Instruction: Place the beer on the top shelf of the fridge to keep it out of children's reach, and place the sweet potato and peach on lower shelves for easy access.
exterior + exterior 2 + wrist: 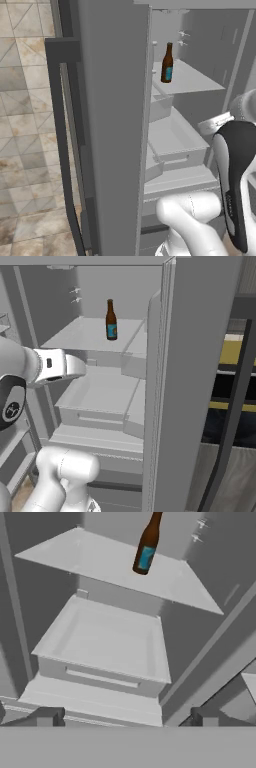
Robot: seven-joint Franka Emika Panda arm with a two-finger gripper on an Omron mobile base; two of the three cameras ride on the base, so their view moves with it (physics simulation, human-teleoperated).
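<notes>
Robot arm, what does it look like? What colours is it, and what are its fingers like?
The arm is made of smooth, rounded white tubes, fat like sausages. Dark, almost black parts sit at its joints, and one has a small round mark on it. Near the hand there is a pale grey ring with little dark spots. The gripper has two small, dark grey, blocky fingers.

Floor: beige stone-look tiles with diagonal veining, left of the open grey door. On the other side, past a second open grey door: a dark unit with yellow horizontal bands, grey panel below it. Lighting flat, even, no hard shadows.
</notes>
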